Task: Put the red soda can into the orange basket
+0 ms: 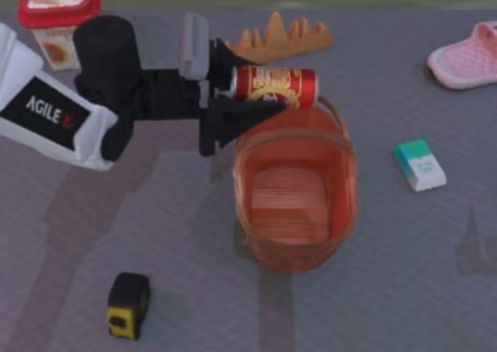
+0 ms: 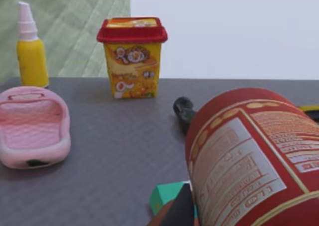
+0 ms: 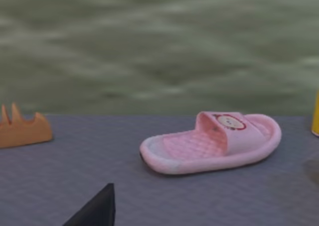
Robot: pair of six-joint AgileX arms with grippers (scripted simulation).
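The red soda can (image 1: 274,85) lies sideways in the air with my left gripper (image 1: 247,86) shut on it, one black finger on each side. It hangs over the far rim of the orange basket (image 1: 342,189), by the foot of the arched handle. The basket is oval and woven, and its slatted bottom is bare. In the left wrist view the can (image 2: 254,161) fills the lower corner, label side showing. My right arm is out of the top view. Only a dark part of my right gripper (image 3: 97,211) shows in the right wrist view, low over the table.
An orange spiky block (image 1: 283,40) lies just behind the can. A red-lidded tub (image 1: 58,10) stands at the back left and a pink slipper (image 1: 466,55) at the back right. A teal-and-white box (image 1: 419,165) is right of the basket, a tape measure (image 1: 128,305) at the front left.
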